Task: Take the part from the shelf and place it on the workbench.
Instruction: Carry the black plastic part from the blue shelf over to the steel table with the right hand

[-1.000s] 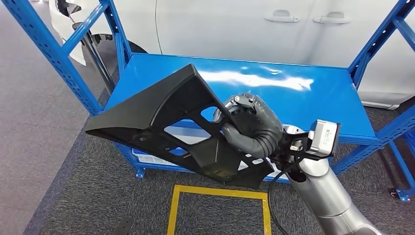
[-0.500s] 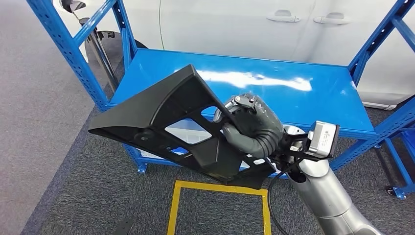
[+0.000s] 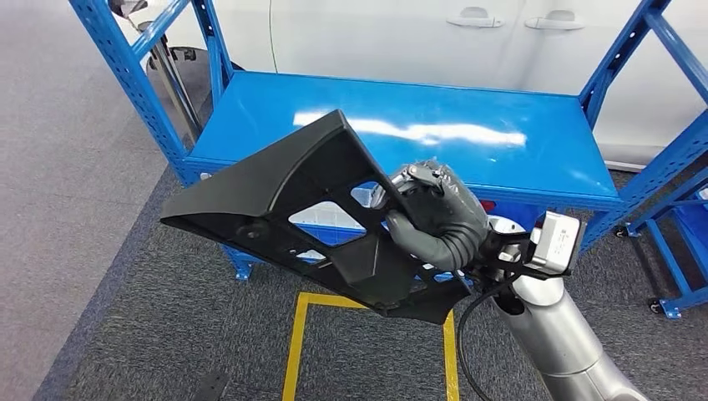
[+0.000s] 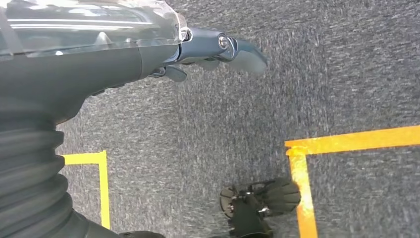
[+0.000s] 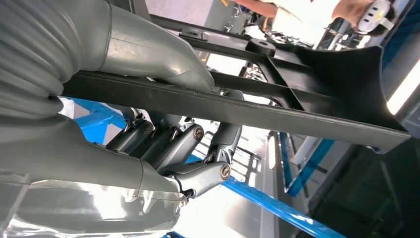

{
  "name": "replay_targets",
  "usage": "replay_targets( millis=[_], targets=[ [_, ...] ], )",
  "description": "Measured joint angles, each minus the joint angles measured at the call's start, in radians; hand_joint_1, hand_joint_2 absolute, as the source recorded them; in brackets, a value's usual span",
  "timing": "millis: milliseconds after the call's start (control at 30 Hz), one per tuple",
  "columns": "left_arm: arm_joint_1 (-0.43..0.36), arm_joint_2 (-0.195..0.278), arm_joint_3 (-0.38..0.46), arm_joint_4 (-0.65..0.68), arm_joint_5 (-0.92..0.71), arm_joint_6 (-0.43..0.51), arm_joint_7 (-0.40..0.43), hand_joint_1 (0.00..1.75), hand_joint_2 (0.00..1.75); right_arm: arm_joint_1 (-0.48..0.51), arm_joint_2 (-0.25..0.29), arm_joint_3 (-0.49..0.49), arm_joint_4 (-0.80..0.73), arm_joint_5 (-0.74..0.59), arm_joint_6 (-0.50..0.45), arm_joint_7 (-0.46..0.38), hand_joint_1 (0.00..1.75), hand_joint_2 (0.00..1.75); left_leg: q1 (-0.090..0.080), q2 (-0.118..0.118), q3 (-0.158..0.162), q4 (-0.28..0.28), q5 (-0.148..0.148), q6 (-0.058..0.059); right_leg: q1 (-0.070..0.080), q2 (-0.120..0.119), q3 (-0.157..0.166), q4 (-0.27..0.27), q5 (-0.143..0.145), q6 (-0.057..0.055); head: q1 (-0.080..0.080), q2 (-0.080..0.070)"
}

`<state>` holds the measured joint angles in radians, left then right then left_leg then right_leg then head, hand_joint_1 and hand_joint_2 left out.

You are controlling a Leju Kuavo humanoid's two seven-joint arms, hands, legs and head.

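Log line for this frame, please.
stage: carrying | right hand: grips black part | part: off blue shelf | left hand: hanging over carpet

I am looking down at dark grey carpet (image 3: 150,334) crossed by yellow floor tape (image 3: 294,351). A white car (image 3: 417,38) is standing behind the glossy blue shelf (image 3: 467,142), which is catching overhead light.

The part (image 3: 309,209) looks like matt black plastic. The shelf (image 3: 434,138) is glossy blue painted metal. The floor (image 3: 108,334) is rough grey carpet. The right hand (image 3: 438,219) wears a dull grey ribbed cover.
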<state>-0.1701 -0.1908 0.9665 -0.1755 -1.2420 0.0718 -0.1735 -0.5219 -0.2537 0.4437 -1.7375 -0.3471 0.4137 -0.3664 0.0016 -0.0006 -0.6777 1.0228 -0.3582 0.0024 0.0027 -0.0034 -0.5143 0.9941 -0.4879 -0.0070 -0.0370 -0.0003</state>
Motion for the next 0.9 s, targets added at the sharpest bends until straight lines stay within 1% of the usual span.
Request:
replay_targets(
  millis=[33, 67, 100, 133, 167, 200, 233, 267, 300, 333, 367, 400, 433, 467, 500, 533, 567, 600, 633, 667, 700, 733, 767, 800, 833, 867, 900],
  targets=[
    [0.001, 0.000, 0.000, 0.000, 0.000, 0.000, 0.000, 0.00, 1.75, -0.001, 0.000, 0.000, 0.000, 0.000, 0.000, 0.000, 1.75, 1.75, 0.000, -0.001, -0.010, 0.025, -0.032, -0.005, -0.003, -0.002, -0.009, -0.005, 0.014, -0.007, 0.000, 0.000],
    [0.002, 0.000, 0.000, 0.000, 0.000, 0.000, 0.000, 0.00, 1.75, -0.001, 0.000, 0.000, 0.000, -0.001, -0.001, -0.001, 1.75, 1.75, 0.002, -0.002, -0.025, 0.070, -0.080, -0.010, -0.006, -0.004, -0.021, -0.007, 0.027, -0.011, 0.000, 0.000],
    [0.002, 0.000, 0.000, 0.000, 0.001, 0.001, 0.001, 0.00, 1.75, -0.001, 0.000, 0.000, 0.000, -0.002, -0.001, -0.002, 1.75, 1.75, 0.003, -0.002, -0.041, 0.132, -0.132, -0.014, -0.005, -0.004, -0.035, -0.007, 0.038, -0.015, 0.000, 0.000],
    [0.002, 0.000, 0.000, 0.000, 0.002, 0.002, 0.001, 0.00, 1.75, -0.001, 0.000, 0.000, 0.001, -0.005, 0.000, -0.004, 1.75, 1.75, 0.005, -0.001, -0.053, 0.198, -0.172, -0.018, -0.005, -0.004, -0.049, -0.005, 0.049, -0.016, 0.000, 0.000],
    [0.002, 0.000, 0.000, 0.000, 0.004, 0.003, 0.001, 0.00, 1.75, -0.001, -0.001, -0.001, 0.002, -0.010, 0.001, -0.007, 1.75, 1.75, 0.006, -0.001, -0.057, 0.249, -0.189, -0.021, -0.005, -0.005, -0.064, -0.003, 0.060, -0.015, 0.000, 0.000],
    [0.002, 0.000, 0.000, 0.000, 0.006, 0.005, 0.001, 0.00, 1.75, -0.001, -0.002, -0.001, 0.003, -0.016, 0.004, -0.011, 1.75, 1.75, 0.008, -0.001, -0.048, 0.274, -0.185, -0.024, -0.005, -0.005, -0.081, 0.000, 0.070, -0.014, 0.000, 0.000],
    [0.002, 0.001, 0.000, 0.000, 0.009, 0.007, 0.000, 0.00, 1.75, -0.001, -0.004, -0.003, 0.006, -0.022, 0.007, -0.016, 1.75, 1.75, 0.010, -0.001, -0.023, 0.264, -0.164, -0.025, -0.006, -0.005, -0.096, 0.003, 0.080, -0.012, 0.000, 0.000],
    [0.003, 0.001, 0.000, 0.000, 0.012, 0.009, 0.000, 0.00, 1.75, -0.002, -0.006, -0.005, 0.009, -0.029, 0.011, -0.020, 1.75, 1.75, 0.011, -0.001, 0.018, 0.221, -0.140, -0.025, -0.006, -0.005, -0.111, 0.007, 0.089, -0.008, 0.000, 0.000],
    [0.002, 0.001, 0.001, 0.000, 0.014, 0.011, -0.001, 0.00, 1.75, -0.005, -0.008, -0.009, 0.012, -0.036, 0.015, -0.025, 1.75, 1.75, 0.012, -0.001, 0.072, 0.153, -0.130, -0.023, -0.006, -0.004, -0.124, 0.012, 0.097, -0.004, 0.000, 0.000],
    [0.002, 0.002, 0.001, 0.000, 0.016, 0.014, -0.001, 0.00, 1.75, -0.009, -0.011, -0.014, 0.015, -0.043, 0.017, -0.030, 1.75, 1.75, 0.011, -0.002, 0.123, 0.083, -0.133, -0.019, -0.005, -0.004, -0.134, 0.017, 0.104, 0.001, 0.000, 0.000],
    [0.001, 0.002, 0.001, 0.000, 0.018, 0.016, -0.002, 0.00, 1.75, -0.015, -0.014, -0.019, 0.018, -0.050, 0.019, -0.034, 1.75, 1.75, 0.009, -0.002, 0.157, 0.028, -0.142, -0.014, -0.004, -0.005, -0.141, 0.020, 0.112, 0.007, 0.000, 0.000],
    [0.002, 0.002, 0.002, 0.000, 0.018, 0.019, -0.003, 0.00, 1.75, -0.021, -0.017, -0.024, 0.021, -0.057, 0.019, -0.038, 1.75, 1.75, 0.006, -0.003, 0.175, -0.004, -0.152, -0.008, -0.004, -0.006, -0.145, 0.021, 0.120, 0.013, 0.000, 0.000],
    [0.003, 0.003, 0.002, 0.000, 0.019, 0.022, -0.003, 0.00, 1.75, -0.026, -0.020, -0.029, 0.024, -0.063, 0.020, -0.040, 1.75, 1.75, 0.004, -0.004, 0.176, -0.015, -0.151, -0.001, -0.004, -0.006, -0.147, 0.020, 0.129, 0.020, 0.000, 0.000],
    [0.006, 0.003, 0.002, 0.000, 0.019, 0.024, -0.002, 0.00, 1.75, -0.027, -0.024, -0.034, 0.028, -0.068, 0.022, -0.042, 1.75, 1.75, 0.005, -0.003, 0.169, -0.016, -0.142, 0.005, -0.006, -0.006, -0.150, 0.019, 0.134, 0.026, 0.000, 0.000],
    [0.007, 0.003, 0.004, 0.000, 0.019, 0.026, -0.002, 0.00, 1.75, -0.025, -0.028, -0.041, 0.031, -0.072, 0.025, -0.044, 1.75, 1.75, 0.006, -0.001, 0.161, -0.017, -0.131, 0.013, -0.008, -0.004, -0.156, 0.026, 0.123, 0.032, 0.000, 0.000],
    [0.008, 0.004, 0.004, 0.000, 0.019, 0.028, -0.001, 0.00, 1.75, -0.021, -0.031, -0.048, 0.033, -0.074, 0.029, -0.047, 1.75, 1.75, 0.007, 0.001, 0.151, -0.019, -0.118, 0.021, -0.010, -0.002, -0.168, 0.051, 0.093, 0.038, 0.000, 0.000],
    [0.008, 0.005, 0.005, 0.000, 0.019, 0.029, -0.001, 0.00, 1.75, -0.014, -0.035, -0.055, 0.035, -0.074, 0.033, -0.051, 1.75, 1.75, 0.009, 0.003, 0.138, -0.021, -0.105, 0.026, -0.012, -0.001, -0.184, 0.095, 0.046, 0.042, 0.000, 0.000],
    [0.007, 0.006, 0.006, 0.000, 0.019, 0.029, 0.000, 0.00, 1.75, -0.006, -0.036, -0.062, 0.035, -0.074, 0.038, -0.057, 1.75, 1.75, 0.008, 0.003, 0.123, -0.020, -0.093, 0.030, -0.013, 0.000, -0.204, 0.156, -0.008, 0.046, 0.000, 0.000],
    [0.008, 0.008, 0.006, 0.000, 0.018, 0.029, 0.000, 0.00, 1.75, 0.004, -0.036, -0.070, 0.036, -0.073, 0.044, -0.062, 1.75, 1.75, 0.008, 0.003, 0.107, -0.020, -0.081, 0.031, -0.015, 0.001, -0.220, 0.224, -0.050, 0.049, 0.000, 0.000],
    [0.008, 0.010, 0.006, 0.000, 0.017, 0.029, -0.001, 0.00, 1.75, 0.014, -0.036, -0.077, 0.036, -0.071, 0.049, -0.067, 1.75, 1.75, 0.008, 0.003, 0.091, -0.019, -0.069, 0.031, -0.016, 0.001, -0.229, 0.279, -0.071, 0.052, 0.000, 0.000],
    [0.008, 0.013, 0.006, 0.000, 0.016, 0.029, -0.001, 0.00, 1.75, 0.026, -0.036, -0.084, 0.037, -0.069, 0.053, -0.071, 1.75, 1.75, 0.008, 0.003, 0.075, -0.018, -0.058, 0.029, -0.017, 0.001, -0.224, 0.309, -0.069, 0.053, 0.000, 0.000],
    [0.008, 0.015, 0.007, 0.000, 0.014, 0.029, -0.002, 0.00, 1.75, 0.036, -0.036, -0.091, 0.037, -0.067, 0.055, -0.074, 1.75, 1.75, 0.008, 0.003, 0.059, -0.017, -0.047, 0.027, -0.018, 0.001, -0.201, 0.303, -0.048, 0.053, 0.000, 0.000],
    [0.007, 0.017, 0.007, 0.000, 0.012, 0.029, -0.002, 0.00, 1.75, 0.045, -0.036, -0.097, 0.037, -0.064, 0.056, -0.077, 1.75, 1.75, 0.008, 0.003, 0.045, -0.015, -0.037, 0.025, -0.018, 0.001, -0.160, 0.262, -0.021, 0.052, 0.000, 0.000],
    [0.006, 0.019, 0.007, 0.000, 0.009, 0.029, -0.003, 0.00, 1.75, 0.053, -0.036, -0.105, 0.037, -0.061, 0.056, -0.080, 1.75, 1.75, 0.008, 0.003, 0.032, -0.012, -0.028, 0.021, -0.018, 0.001, -0.106, 0.194, -0.006, 0.049, 0.000, 0.000],
    [0.004, 0.019, 0.007, 0.000, 0.005, 0.029, -0.003, 0.00, 1.75, 0.061, -0.036, -0.112, 0.034, -0.056, 0.056, -0.084, 1.75, 1.75, 0.007, 0.003, 0.023, -0.009, -0.020, 0.017, -0.016, 0.001, -0.052, 0.117, -0.007, 0.044, 0.000, 0.000],
    [0.002, 0.020, 0.006, 0.000, 0.001, 0.029, -0.003, 0.00, 1.75, 0.069, -0.036, -0.120, 0.030, -0.051, 0.056, -0.087, 1.75, 1.75, 0.006, 0.003, 0.017, -0.008, -0.012, 0.012, -0.013, 0.001, -0.014, 0.058, -0.014, 0.038, 0.000, 0.000],
    [0.000, 0.020, 0.006, 0.000, -0.002, 0.028, -0.003, 0.00, 1.75, 0.079, -0.036, -0.130, 0.023, -0.045, 0.056, -0.089, 1.75, 1.75, 0.006, 0.003, 0.014, -0.009, -0.004, 0.006, -0.009, 0.001, 0.006, 0.022, -0.025, 0.031, 0.000, 0.000]
  ],
)
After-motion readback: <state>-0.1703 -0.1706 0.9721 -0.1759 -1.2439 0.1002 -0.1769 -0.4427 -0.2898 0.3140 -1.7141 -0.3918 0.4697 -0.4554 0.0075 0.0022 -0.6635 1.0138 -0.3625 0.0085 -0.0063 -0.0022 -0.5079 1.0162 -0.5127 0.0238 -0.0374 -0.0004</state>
